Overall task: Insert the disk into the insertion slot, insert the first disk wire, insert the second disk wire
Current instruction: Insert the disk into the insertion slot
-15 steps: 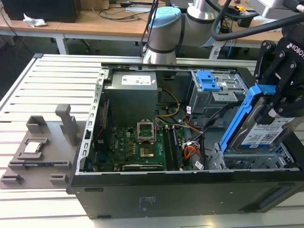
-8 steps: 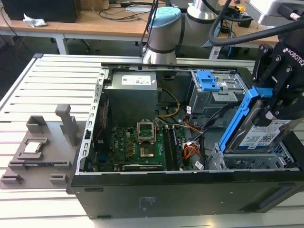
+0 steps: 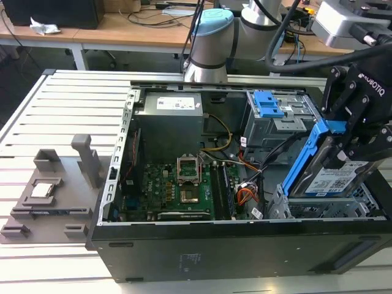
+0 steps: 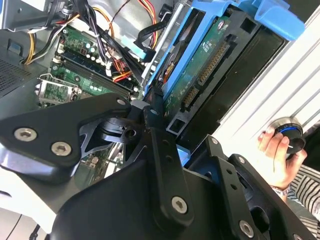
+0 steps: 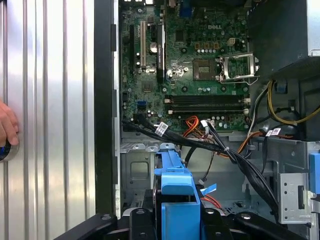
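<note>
My black gripper [image 3: 335, 138] is part open around the disk [image 3: 334, 179], a silver drive with a white-and-blue label in a bright blue carrier [image 3: 303, 160]. It holds the disk tilted, one end raised, just above the insertion slot [image 3: 318, 209], a low perforated metal bay at the case's corner on the exterior view's right. In the second wrist view the disk's green underside [image 4: 206, 64] sits against a black finger [image 4: 156, 112]. In the first wrist view the blue carrier [image 5: 175, 185] sits between the fingers [image 5: 137, 219]. Black wires [image 5: 200, 145] with labelled plugs run across the case beside the bay.
The open computer case [image 3: 184, 257] holds a motherboard [image 3: 184, 184], a power supply [image 3: 168, 122] and a taller grey cage with a blue latch [image 3: 268, 105]. A grey fixture [image 3: 49, 190] lies on the slatted table. A person's hand [image 4: 277, 150] rests beside the case.
</note>
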Motion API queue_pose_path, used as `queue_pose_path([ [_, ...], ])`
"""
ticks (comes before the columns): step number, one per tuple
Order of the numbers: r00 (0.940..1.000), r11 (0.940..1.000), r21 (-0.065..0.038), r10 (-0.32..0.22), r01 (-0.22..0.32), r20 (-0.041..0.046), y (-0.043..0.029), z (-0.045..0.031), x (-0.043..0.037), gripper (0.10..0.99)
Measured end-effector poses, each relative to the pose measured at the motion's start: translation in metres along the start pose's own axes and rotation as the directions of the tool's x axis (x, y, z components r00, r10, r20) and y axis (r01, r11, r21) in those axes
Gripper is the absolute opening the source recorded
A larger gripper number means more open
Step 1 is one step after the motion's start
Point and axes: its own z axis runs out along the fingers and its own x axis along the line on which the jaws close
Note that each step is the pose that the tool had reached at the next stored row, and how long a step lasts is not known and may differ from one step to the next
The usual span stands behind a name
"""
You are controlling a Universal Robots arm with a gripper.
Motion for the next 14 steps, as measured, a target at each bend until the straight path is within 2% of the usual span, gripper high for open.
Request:
queue_pose_path([
  [14,1.0000,1.0000,0.000,0.000,0.000,0.0000,-0.0006,0.0153,-0.0001,0.365],
])
